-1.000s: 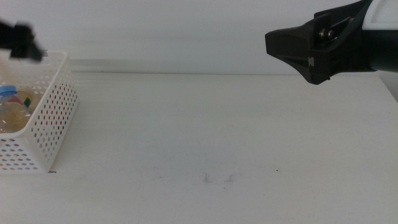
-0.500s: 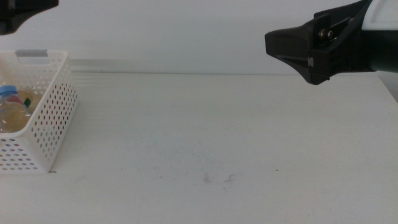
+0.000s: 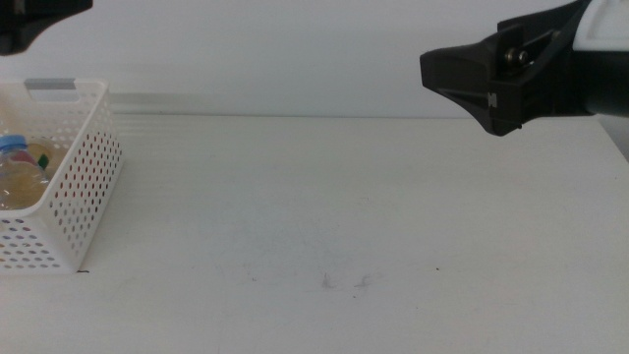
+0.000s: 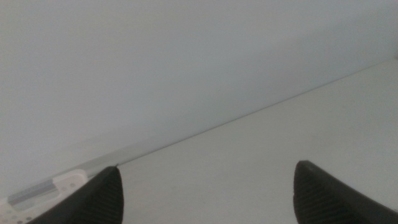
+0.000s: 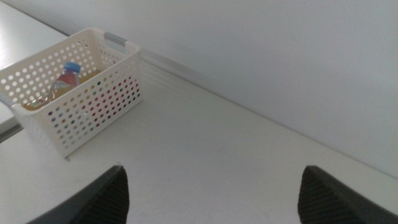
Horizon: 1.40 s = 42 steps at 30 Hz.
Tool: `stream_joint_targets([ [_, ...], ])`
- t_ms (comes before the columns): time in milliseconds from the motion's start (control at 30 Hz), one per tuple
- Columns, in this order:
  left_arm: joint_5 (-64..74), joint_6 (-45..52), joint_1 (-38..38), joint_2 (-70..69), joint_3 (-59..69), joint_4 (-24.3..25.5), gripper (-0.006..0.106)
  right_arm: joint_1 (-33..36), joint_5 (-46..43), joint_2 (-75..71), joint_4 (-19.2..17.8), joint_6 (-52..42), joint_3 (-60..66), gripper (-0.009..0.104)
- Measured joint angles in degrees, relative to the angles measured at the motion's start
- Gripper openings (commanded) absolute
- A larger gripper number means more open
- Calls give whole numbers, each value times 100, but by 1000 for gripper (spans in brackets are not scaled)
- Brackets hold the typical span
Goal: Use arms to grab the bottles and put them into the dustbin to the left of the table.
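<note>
Right, nearest the camera the table (image 3: 334,226) is bare white with a few small dark scuff marks (image 3: 344,282) toward its front edge; further back on the left edge sits the dustbin (image 3: 84,187), a white perforated basket with a grey strip at its far rim, partly cut off by the frame; inside it the water bottle (image 3: 18,175) lies with its blue cap up toward the back, and a bit of the yellow juice bottle (image 3: 39,157) shows beside it; the right wrist view shows the same bottle, water bottle (image 5: 64,79), inside the dustbin (image 5: 93,106), with red showing through the perforations low in the basket, though what it belongs to cannot be told; no bottle stands on the tabletop itself.

The right gripper (image 3: 472,84) hangs high over the far right of the table, arm reaching in from the right with the dark jaws pointing left, nothing between them; in its wrist view the two jaw tips sit wide apart, holding nothing. The left gripper (image 3: 29,15) is at the top left corner, raised above the dustbin, mostly out of frame; its wrist view shows the jaws spread wide, empty, facing the table's far edge and the wall, with a corner of the basket rim (image 4: 43,190) just visible.
</note>
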Motion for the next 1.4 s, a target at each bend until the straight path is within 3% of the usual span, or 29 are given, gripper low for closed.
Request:
stream_joint_targets([
  [133,-897,11,0,-262,762,68,94,-557,-621,-308,142,9,591,89],
  [333,-3904,11,0,-1515,3318,91,94,-2064,-1796,-1418,358,24,2383,89],
  [433,-4144,11,0,-2303,4554,91,94,-2617,-2058,-2308,368,24,3621,89],
  [600,-3435,11,0,-3589,5990,91,94,-3153,-2007,-3962,309,24,5278,89],
  [833,-3148,11,0,-5065,7031,91,94,-3470,-1271,-5911,286,34,6433,89],
  [1400,-3305,11,327,-5267,7147,91,94,-3480,-1228,-6096,283,34,6490,89],
])
